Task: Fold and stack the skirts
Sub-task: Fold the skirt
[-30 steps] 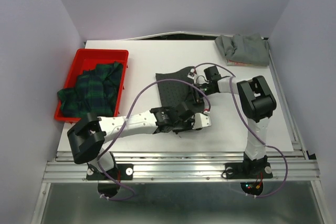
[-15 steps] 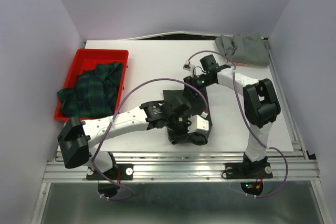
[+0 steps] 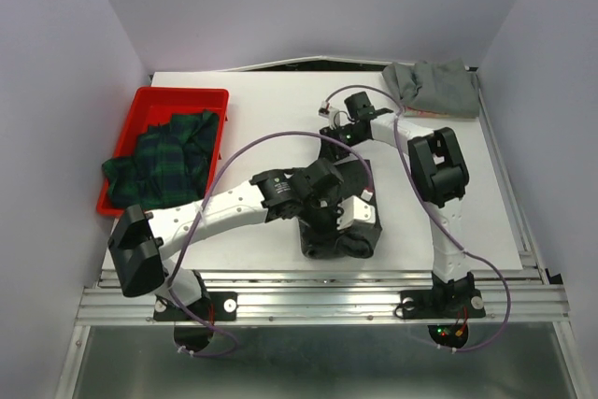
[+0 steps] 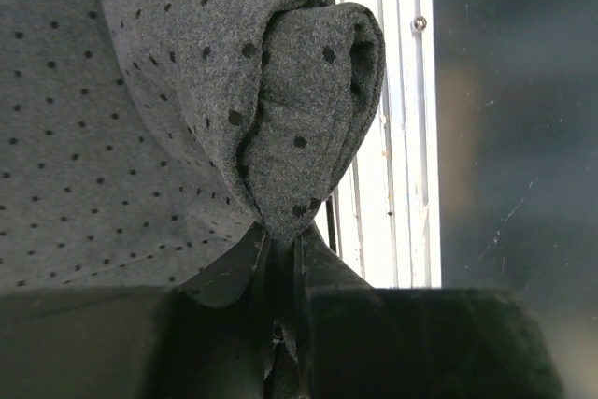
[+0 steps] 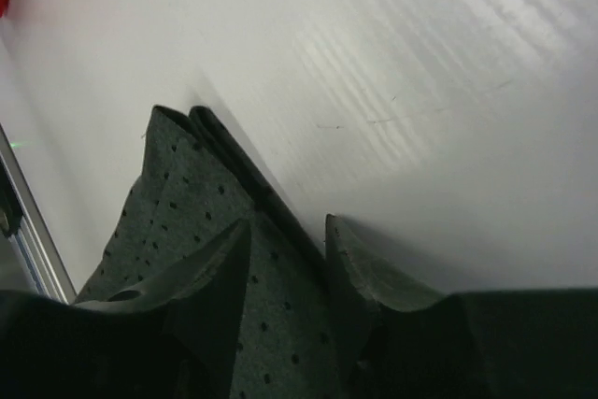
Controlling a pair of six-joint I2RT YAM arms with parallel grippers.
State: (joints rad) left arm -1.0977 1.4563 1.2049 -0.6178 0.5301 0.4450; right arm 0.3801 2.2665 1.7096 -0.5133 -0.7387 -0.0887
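On the table (image 3: 252, 109), near its front middle, I am pinching the dotted skirt (image 3: 336, 242) by its bunched fold in my left gripper (image 4: 283, 273). My right gripper (image 5: 288, 231) is standing spread astride the far edge. I am aiming to lay the fold flat, edges matched.

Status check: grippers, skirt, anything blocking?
Left gripper shut on dotted skirt, bunched at near side. Right gripper open, straddling its far edge. Plaid skirt in red tray, grey skirt far right corner; neither blocking.
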